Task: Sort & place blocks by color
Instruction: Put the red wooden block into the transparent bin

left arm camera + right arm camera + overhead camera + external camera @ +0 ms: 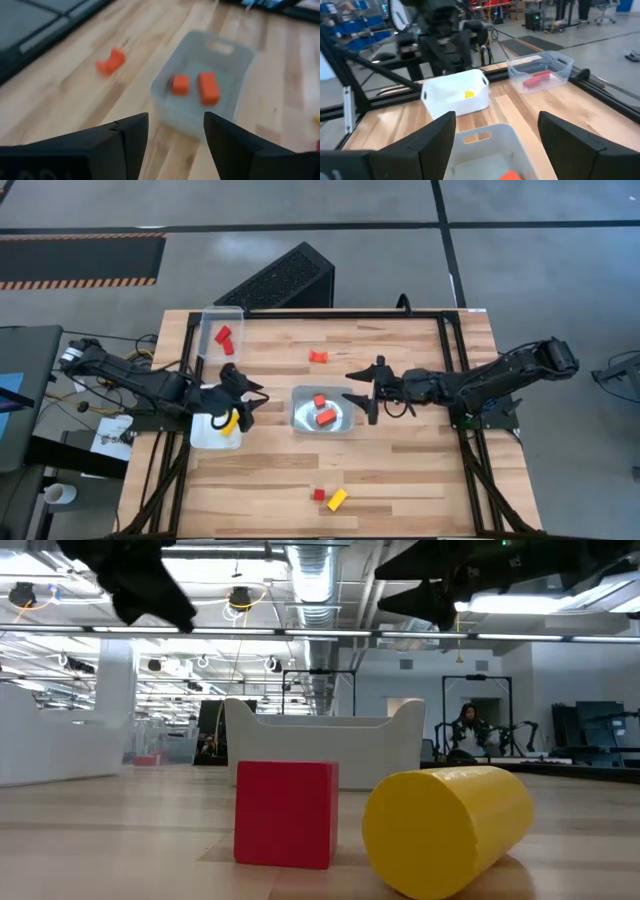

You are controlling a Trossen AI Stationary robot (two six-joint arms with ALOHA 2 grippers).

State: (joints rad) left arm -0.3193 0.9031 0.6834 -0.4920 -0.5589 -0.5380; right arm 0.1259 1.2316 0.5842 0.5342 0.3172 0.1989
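overhead, table-level, two wrist views

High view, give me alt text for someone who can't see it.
Two robot arms meet over a wooden table: the left gripper above a white tray, the open right gripper beside a centre tray holding two orange blocks.

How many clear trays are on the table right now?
1: one tray at the back left.

bare wood (400, 470) lies open around the central tray (300, 420)
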